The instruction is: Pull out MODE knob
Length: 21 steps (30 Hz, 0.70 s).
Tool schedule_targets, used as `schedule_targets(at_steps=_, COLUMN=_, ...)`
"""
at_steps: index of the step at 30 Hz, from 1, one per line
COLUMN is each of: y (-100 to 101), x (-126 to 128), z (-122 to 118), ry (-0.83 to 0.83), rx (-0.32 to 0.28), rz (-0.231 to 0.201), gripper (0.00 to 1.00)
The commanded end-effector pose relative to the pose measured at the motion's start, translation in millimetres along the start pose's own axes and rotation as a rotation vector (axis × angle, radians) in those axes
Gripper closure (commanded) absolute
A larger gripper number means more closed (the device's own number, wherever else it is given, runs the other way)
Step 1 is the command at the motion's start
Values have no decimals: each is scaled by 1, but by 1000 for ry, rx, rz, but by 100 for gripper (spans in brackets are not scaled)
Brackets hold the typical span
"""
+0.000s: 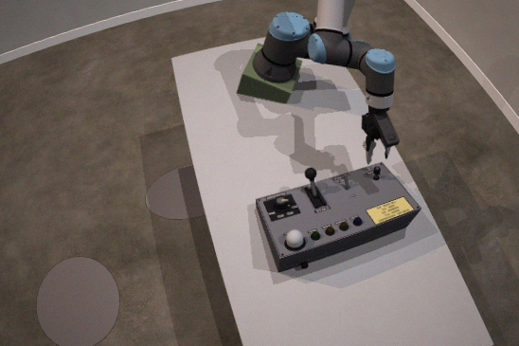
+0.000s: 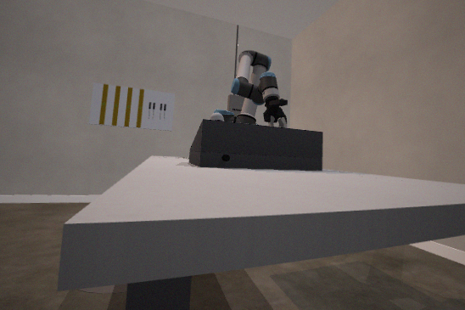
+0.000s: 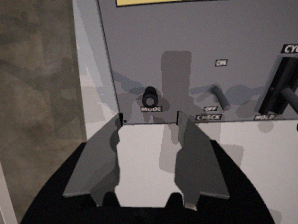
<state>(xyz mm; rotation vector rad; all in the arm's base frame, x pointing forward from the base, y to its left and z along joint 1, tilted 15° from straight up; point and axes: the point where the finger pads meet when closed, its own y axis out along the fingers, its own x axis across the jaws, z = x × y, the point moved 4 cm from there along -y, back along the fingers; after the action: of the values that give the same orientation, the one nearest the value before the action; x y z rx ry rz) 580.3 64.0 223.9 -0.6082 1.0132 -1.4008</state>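
The MODE knob (image 1: 377, 172) (image 3: 150, 96) is a small black round knob near one corner of the grey console (image 1: 350, 238) (image 2: 259, 147) (image 3: 135, 40). It stands up from the top panel, with the MODE label beside it. My gripper (image 1: 378, 159) (image 2: 277, 126) (image 3: 149, 112) is partly open, with nothing between its fingers. It hangs above the console's edge on the knob's side, pointing down. In the wrist view the knob lies just beyond the fingertips, roughly centred between them. The fingers do not appear to touch it.
The CHECK toggle (image 1: 347, 184) (image 3: 218, 97) is the knob's nearest neighbour. Farther along are the black-balled CYCLE lever (image 1: 311, 173), a rotary selector (image 1: 282, 204), a white dome (image 1: 295, 239) (image 2: 216, 116) and several small coloured buttons. A yellow label (image 1: 390, 209) (image 3: 165, 2) is on the panel.
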Motion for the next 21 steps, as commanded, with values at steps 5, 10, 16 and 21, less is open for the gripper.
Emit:
schedule_targets(at_steps=5, y=26, x=0, z=2, ry=0, rx=3, rz=-1, gripper=56)
schedule_targets(at_steps=10, y=41, x=0, z=2, ry=0, rx=3, rz=-1, gripper=56)
schedule_targets(at_steps=16, y=53, x=0, z=2, ry=0, rx=3, rz=-1, gripper=56)
schedule_targets(at_steps=21, y=56, x=0, z=2, ry=0, rx=3, rz=-1, gripper=56)
